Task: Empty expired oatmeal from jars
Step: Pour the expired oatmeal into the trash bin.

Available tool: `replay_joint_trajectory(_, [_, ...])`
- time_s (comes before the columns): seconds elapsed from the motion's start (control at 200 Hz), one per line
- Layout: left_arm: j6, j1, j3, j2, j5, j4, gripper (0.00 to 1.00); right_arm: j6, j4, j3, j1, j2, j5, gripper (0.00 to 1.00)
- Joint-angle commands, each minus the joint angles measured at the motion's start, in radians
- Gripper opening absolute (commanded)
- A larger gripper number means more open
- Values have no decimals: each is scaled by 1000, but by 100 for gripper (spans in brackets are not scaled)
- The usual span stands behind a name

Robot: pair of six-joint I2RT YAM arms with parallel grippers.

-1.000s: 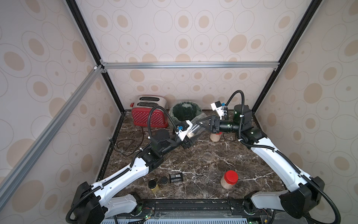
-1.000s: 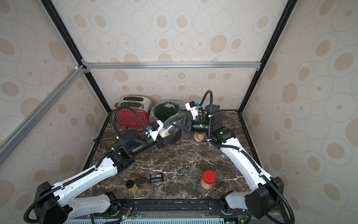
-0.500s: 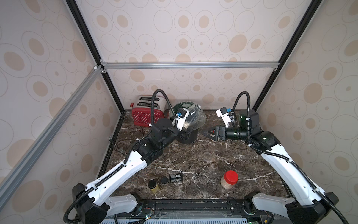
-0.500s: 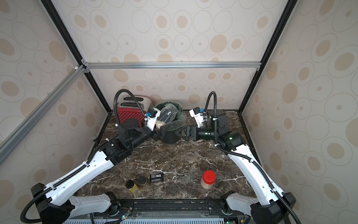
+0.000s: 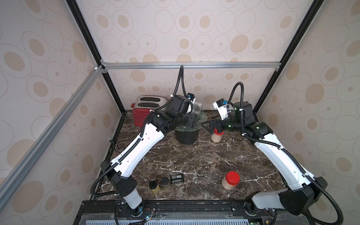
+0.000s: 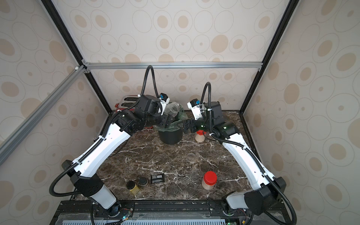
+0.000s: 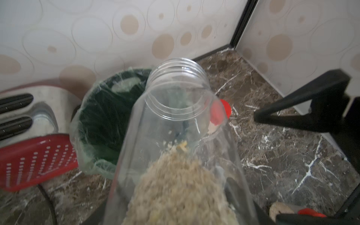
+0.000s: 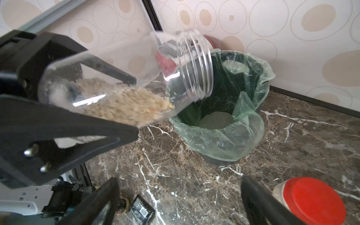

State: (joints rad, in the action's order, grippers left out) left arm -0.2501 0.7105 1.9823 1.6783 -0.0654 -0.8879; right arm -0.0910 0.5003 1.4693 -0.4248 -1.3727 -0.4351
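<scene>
My left gripper [image 8: 135,107] is shut on an open clear jar [image 8: 126,78], held tilted above the near rim of the black bin [image 8: 261,105]. The jar's threaded mouth points over the bin. Pale oatmeal [image 7: 181,185] lies along its lower wall, short of the neck. In both top views the jar [image 5: 196,109] [image 6: 172,109] sits above the bin's green liner. My right gripper [image 5: 206,124] stands open and empty just right of the bin, over a red-lidded jar [image 5: 216,135] of oatmeal. Another red-lidded jar [image 5: 230,180] stands front right.
A pale heap [image 8: 216,119] lies at the bin's bottom. A red toaster [image 5: 149,111] stands back left, its cable on the table. A clear round lid [image 5: 209,157] lies mid-table. Two black-lidded spice jars [image 5: 154,187] [image 5: 165,182] and a black packet [image 5: 176,178] sit at the front.
My left arm has turned the open jar and moved it a little back from the bin's front to above the bin. My right gripper has turned and moved only a little, still at the bin's right side.
</scene>
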Motion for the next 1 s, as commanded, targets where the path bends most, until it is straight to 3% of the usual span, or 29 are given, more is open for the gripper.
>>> replay_joint_trajectory(0.0, [-79, -21, 94, 17, -44, -162, 0, 138, -49, 23, 3, -22, 41, 99])
replay_joint_trajectory(0.23, [-176, -70, 287, 148, -79, -343, 0, 248, -122, -28, 5, -44, 13, 99])
replay_joint_trajectory(0.511, [-245, -78, 506, 282, -51, -486, 0, 423, -474, -271, 4, 46, -100, 97])
replay_joint_trajectory(0.991, [-414, -130, 552, 323, 194, -471, 0, 538, -578, -278, 4, -39, -162, 97])
